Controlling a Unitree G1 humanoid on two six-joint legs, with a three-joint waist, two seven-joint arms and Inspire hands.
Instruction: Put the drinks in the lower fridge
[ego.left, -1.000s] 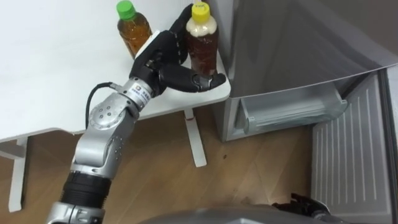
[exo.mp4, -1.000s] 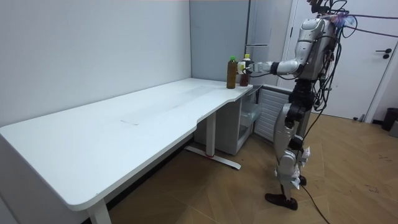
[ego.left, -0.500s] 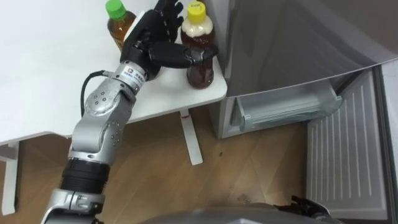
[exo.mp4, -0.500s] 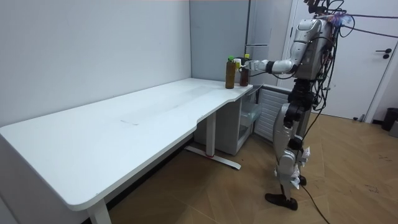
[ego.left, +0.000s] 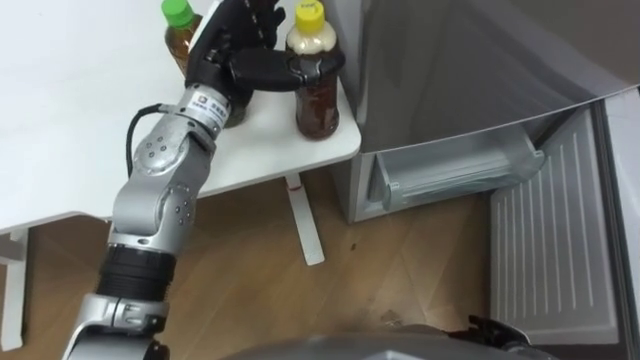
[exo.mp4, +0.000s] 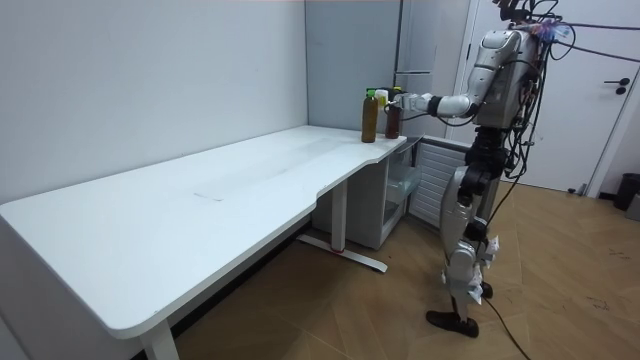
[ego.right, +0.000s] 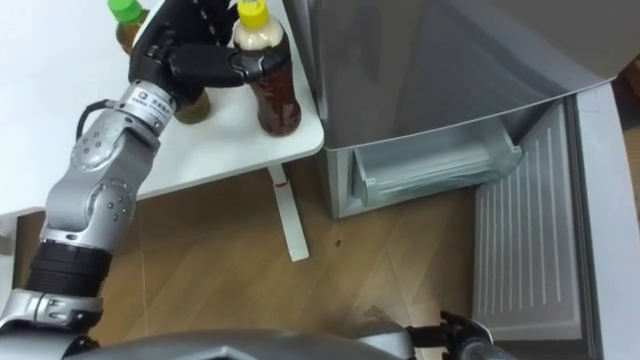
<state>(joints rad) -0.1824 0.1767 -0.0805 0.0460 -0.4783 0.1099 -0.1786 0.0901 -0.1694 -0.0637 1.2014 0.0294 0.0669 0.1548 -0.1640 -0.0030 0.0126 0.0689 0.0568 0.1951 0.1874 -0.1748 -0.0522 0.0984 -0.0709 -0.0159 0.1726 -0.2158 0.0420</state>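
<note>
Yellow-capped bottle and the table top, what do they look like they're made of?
Yellow-capped bottle: probably clear glossy plastic, since dark drink shows through the wall; cap looks opaque plastic. Table top: smooth matte white board, likely laminate, with no grain showing.

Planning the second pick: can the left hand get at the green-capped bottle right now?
Probably not yet. The left hand is open at the yellow-capped bottle; the green-capped bottle stands close beside it, likely reachable once that hand is clear.
</note>
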